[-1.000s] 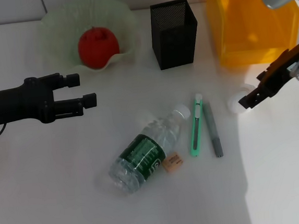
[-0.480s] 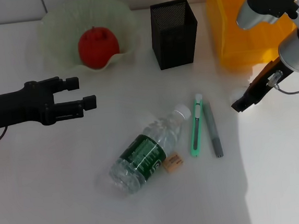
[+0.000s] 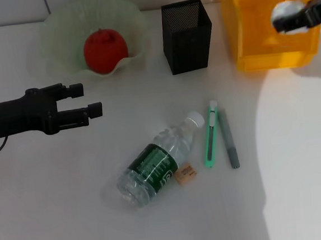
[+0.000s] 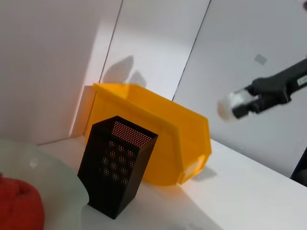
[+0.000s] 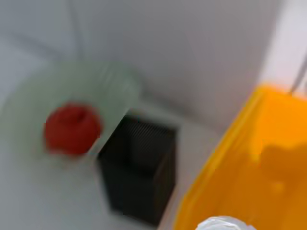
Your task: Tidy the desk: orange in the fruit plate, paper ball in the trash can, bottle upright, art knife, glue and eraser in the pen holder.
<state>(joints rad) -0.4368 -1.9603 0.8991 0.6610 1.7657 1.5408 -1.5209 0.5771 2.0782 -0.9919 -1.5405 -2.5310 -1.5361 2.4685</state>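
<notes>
My right gripper (image 3: 290, 18) is shut on the white paper ball (image 3: 283, 10) and holds it above the yellow trash bin (image 3: 267, 51). The ball also shows in the left wrist view (image 4: 234, 105) and the right wrist view (image 5: 220, 224). The red-orange fruit (image 3: 105, 50) lies in the pale green plate (image 3: 56, 25). The clear bottle (image 3: 158, 162) lies on its side mid-table. The tan eraser (image 3: 185, 174) lies beside it. The green art knife (image 3: 209, 135) and grey glue stick (image 3: 228, 139) lie side by side. My left gripper (image 3: 86, 98) is open and empty, left of the bottle.
The black mesh pen holder (image 3: 187, 36) stands between the plate and the bin, upright and apparently empty. It also shows in the left wrist view (image 4: 117, 167) and the right wrist view (image 5: 139, 167). A wall runs behind the table.
My right gripper has lifted the paper ball off the table by the bin and carried it up and back over the yellow bin. The left arm has barely moved.
</notes>
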